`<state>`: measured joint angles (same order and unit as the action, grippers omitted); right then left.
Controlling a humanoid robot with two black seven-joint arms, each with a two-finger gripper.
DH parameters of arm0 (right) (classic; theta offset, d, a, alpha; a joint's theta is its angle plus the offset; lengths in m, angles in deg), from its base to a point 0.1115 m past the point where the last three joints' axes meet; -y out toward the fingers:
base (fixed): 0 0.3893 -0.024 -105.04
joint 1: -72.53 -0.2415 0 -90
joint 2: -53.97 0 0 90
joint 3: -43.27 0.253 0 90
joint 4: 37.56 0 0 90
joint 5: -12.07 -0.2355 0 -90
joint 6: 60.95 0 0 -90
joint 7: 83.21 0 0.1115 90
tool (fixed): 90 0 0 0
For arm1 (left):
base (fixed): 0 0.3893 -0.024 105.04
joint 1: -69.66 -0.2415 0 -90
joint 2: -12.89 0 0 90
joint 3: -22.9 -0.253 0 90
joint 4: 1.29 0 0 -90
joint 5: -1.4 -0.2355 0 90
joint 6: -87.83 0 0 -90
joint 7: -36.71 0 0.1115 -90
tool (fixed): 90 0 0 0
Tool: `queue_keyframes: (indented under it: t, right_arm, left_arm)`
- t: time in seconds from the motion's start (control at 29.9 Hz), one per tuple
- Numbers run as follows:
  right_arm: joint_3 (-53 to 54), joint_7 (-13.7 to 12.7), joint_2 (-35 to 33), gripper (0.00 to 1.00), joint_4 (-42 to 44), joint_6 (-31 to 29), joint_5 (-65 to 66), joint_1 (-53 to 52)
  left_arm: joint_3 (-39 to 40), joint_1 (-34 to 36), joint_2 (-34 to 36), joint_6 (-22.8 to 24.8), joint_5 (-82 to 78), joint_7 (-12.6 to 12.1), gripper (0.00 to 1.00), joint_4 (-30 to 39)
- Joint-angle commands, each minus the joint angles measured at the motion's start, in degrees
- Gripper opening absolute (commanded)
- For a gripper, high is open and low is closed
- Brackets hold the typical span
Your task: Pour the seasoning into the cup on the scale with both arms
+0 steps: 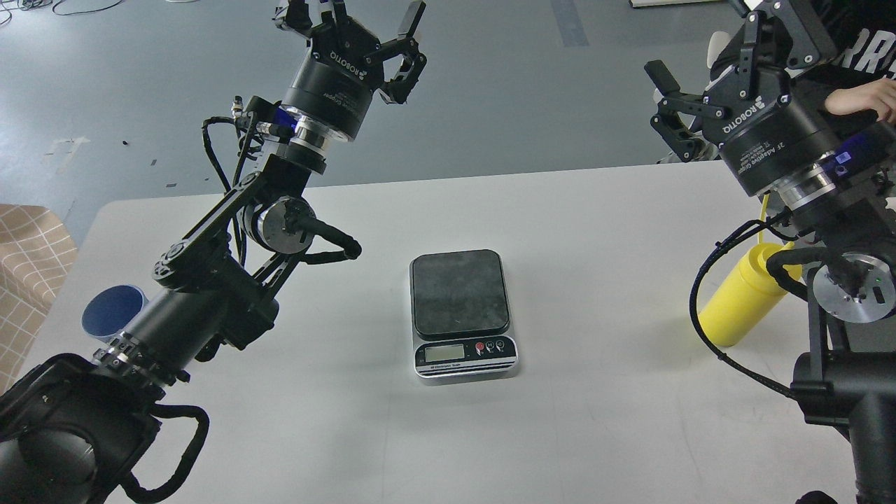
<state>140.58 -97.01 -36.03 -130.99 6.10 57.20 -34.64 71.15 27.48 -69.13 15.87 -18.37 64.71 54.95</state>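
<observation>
The left arm hides a small part of the blue cup (pixel 112 310) at the desk's (pixel 595 420) left edge. The right arm covers the yellow seasoning bottle's (pixel 738 301) top. A flat scale (pixel 462 315), dark platform bare, sits centrally. Left end effector (pixel 374 28) and right end effector (pixel 689 84) are raised, fingers apart, empty.

The table (pixel 595 231) looked smooth and matt white. The scale (pixel 463 315) had a dark, dull, scuffed platform over a shiny silver base that looked like metal or metallised plastic. The seasoning bottle (pixel 742 297) was smooth yellow plastic with a soft sheen. The cup (pixel 112 310) showed a matt blue inside. Both arms had matt black casings with polished metal rings, as on the left gripper (pixel 378 24) and the right gripper (pixel 707 77). The floor (pixel 490 84) was smooth, faintly glossy grey.
</observation>
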Motion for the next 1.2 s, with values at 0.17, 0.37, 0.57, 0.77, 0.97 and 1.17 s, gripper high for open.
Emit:
queue_keyframes:
  t: [0.17,0.37,0.57,0.77,0.97,1.17]
  right_arm:
    - [-0.01,0.0,0.0,1.0,-0.08,0.01,-0.05,0.38]
    - [0.08,0.0,0.0,1.0,-0.08,0.01,-0.05,0.47]
    - [0.08,0.0,0.0,1.0,-0.09,0.01,-0.05,0.47]
    - [0.08,0.0,0.0,1.0,-0.17,0.01,-0.05,0.73]
    - [0.08,0.0,0.0,1.0,-0.08,0.01,-0.05,0.91]
    - [0.17,0.0,0.0,1.0,-0.08,0.01,-0.05,0.91]
  left_arm:
    - [-0.26,0.08,-0.33,0.06,0.0,0.0,0.98,0.02]
    - [-0.35,0.43,-0.24,-0.12,0.0,0.0,0.98,0.02]
    - [-0.35,0.26,-0.42,-0.12,0.0,0.0,0.98,-0.07]
    - [-0.35,0.25,-0.33,-0.03,0.0,0.0,0.98,-0.16]
    - [-0.35,0.17,-0.68,-0.12,0.0,0.0,0.98,-0.16]
    - [-0.35,0.08,-0.86,-0.29,-0.09,0.0,0.98,-0.51]
